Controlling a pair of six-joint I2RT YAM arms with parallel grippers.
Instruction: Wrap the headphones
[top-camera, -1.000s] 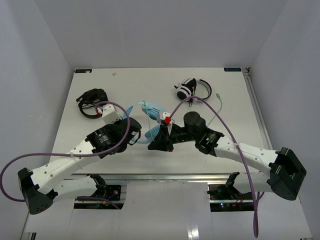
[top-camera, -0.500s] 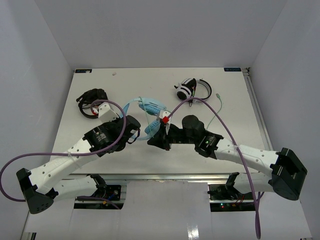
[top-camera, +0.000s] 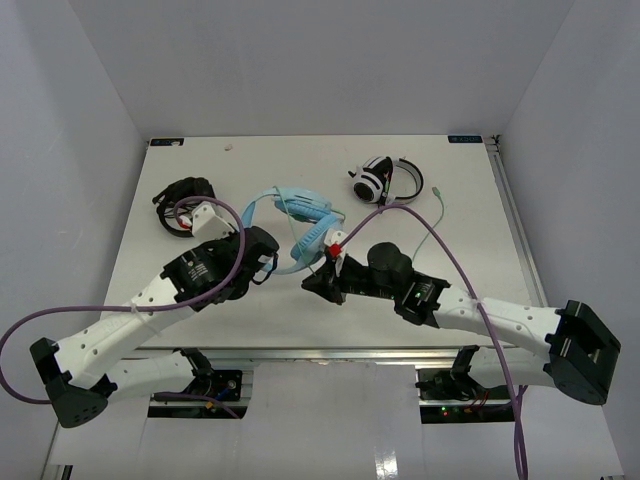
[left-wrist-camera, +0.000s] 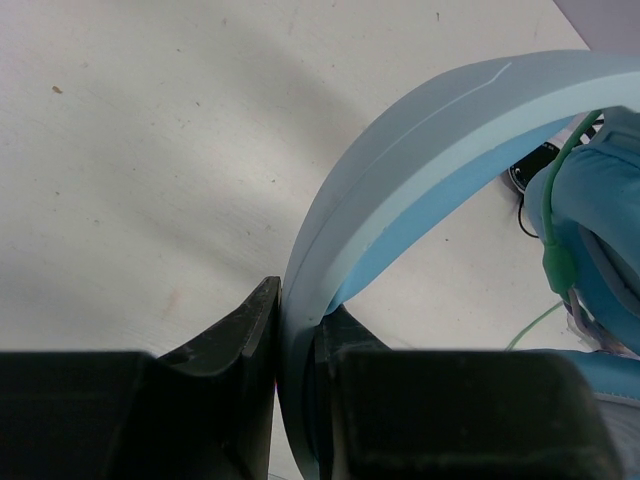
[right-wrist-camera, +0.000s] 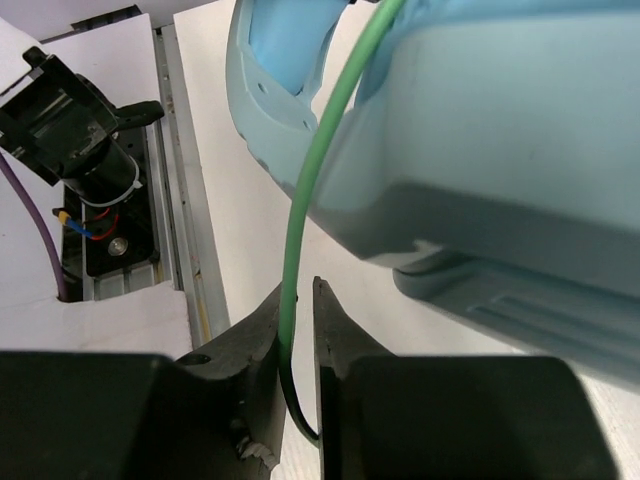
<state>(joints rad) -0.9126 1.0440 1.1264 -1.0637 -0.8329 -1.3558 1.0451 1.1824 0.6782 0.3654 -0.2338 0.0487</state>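
The light blue headphones (top-camera: 298, 203) are held near the table's middle, headband (left-wrist-camera: 430, 150) arching up to the right. My left gripper (top-camera: 270, 268) (left-wrist-camera: 298, 310) is shut on the middle of that headband. The thin pale green cable (right-wrist-camera: 300, 220) comes down past an ear cup (right-wrist-camera: 480, 150) and runs between the fingers of my right gripper (top-camera: 312, 284) (right-wrist-camera: 297, 300). Those jaws stand slightly open: the cable lies against the left finger with a thin gap to the right one. The cable's far end (top-camera: 438, 203) lies on the table at the right.
Black headphones (top-camera: 185, 205) lie at the back left, white-and-black headphones (top-camera: 385, 180) at the back right. Purple arm cables (top-camera: 440, 245) loop over the table. The table's near rail (right-wrist-camera: 180, 220) and an arm base (right-wrist-camera: 80, 130) lie close behind my right gripper.
My left gripper has lifted the headphones a little higher. My right gripper has slid toward the near edge along the cable, and its jaws have just parted.
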